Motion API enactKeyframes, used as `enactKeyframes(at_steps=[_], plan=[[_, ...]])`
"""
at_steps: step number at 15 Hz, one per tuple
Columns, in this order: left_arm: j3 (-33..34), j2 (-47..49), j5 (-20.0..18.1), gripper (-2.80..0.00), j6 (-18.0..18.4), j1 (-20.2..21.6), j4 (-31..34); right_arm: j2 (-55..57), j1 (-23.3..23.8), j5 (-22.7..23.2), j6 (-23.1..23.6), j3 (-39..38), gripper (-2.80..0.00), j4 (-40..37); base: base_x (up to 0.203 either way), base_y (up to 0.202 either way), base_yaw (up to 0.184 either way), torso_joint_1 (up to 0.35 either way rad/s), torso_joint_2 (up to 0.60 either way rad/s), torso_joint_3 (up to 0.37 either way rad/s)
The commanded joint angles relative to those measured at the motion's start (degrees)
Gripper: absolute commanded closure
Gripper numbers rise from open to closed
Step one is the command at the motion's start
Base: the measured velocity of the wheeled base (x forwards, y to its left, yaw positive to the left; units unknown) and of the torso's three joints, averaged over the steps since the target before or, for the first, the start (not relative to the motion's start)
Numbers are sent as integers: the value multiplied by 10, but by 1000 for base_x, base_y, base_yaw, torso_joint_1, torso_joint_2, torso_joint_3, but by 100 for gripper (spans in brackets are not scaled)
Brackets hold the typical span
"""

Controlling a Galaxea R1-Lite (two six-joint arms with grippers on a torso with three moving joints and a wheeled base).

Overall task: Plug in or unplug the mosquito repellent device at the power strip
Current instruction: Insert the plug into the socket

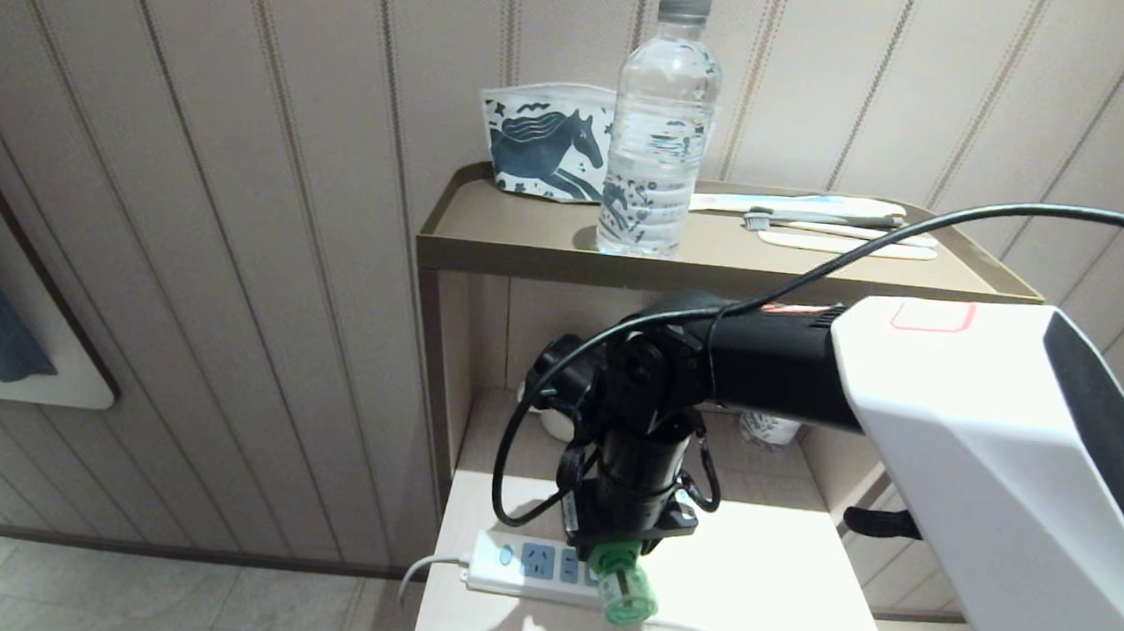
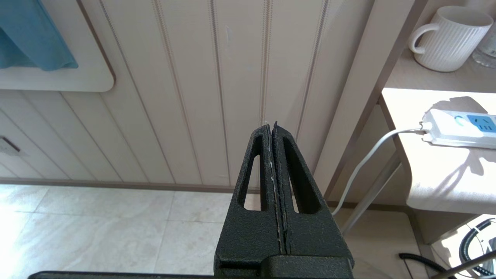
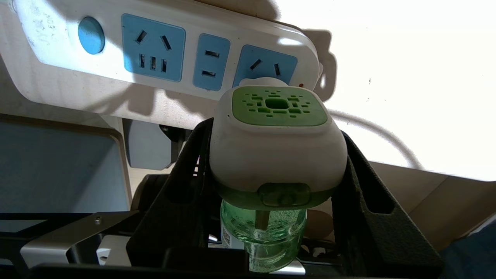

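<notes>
The right pincer (image 3: 277,155) was clamped on the mosquito repellent device (image 3: 277,147), one black finger (image 3: 182,186) pressed against each side of its white head, with the translucent green bottle hanging back between them toward the wrist. The device's green vented top faced the camera and its rear end sat against the end socket of the power strip (image 3: 97,81); whether the prongs were seated could not be seen. In the head view the device (image 1: 623,586) stood at the strip's (image 1: 527,564) right end, below the right arm, on the pale worktop (image 1: 781,594) near its front edge, the strip's white cord (image 1: 422,570) dropping off the left side. The left pincer (image 2: 274,128) hung apart, its fingers pressed together, off the worktop's left side, above the tiled floor (image 2: 97,228). Farther back a white mug (image 2: 445,38) stood in the recess, and on the shelf (image 1: 528,238) above were a water bottle (image 1: 659,133) and a horse-printed pouch (image 1: 545,144) against the panelled wall (image 1: 228,229).
</notes>
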State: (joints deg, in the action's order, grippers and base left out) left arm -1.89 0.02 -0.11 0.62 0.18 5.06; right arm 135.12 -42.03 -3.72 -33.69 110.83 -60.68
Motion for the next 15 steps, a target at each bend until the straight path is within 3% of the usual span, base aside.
enactKeyframes(at_steps=[1, 8, 15], plan=[[0, 0, 0, 0, 0, 0, 0, -2, 0, -1, -8, -1, 0, -3, 0, 0, 0, 0, 0, 0], [0, 0, 0, 0, -1, 0, 0, -6, -1, -17, -69, 2, 0, -2, 0, 0, 0, 0, 0, 0], [0, 0, 0, 0, -1, 0, 0, 5, 1, -17, -73, -11, 0, 15, 0, 0, 0, 0, 0, 0]])
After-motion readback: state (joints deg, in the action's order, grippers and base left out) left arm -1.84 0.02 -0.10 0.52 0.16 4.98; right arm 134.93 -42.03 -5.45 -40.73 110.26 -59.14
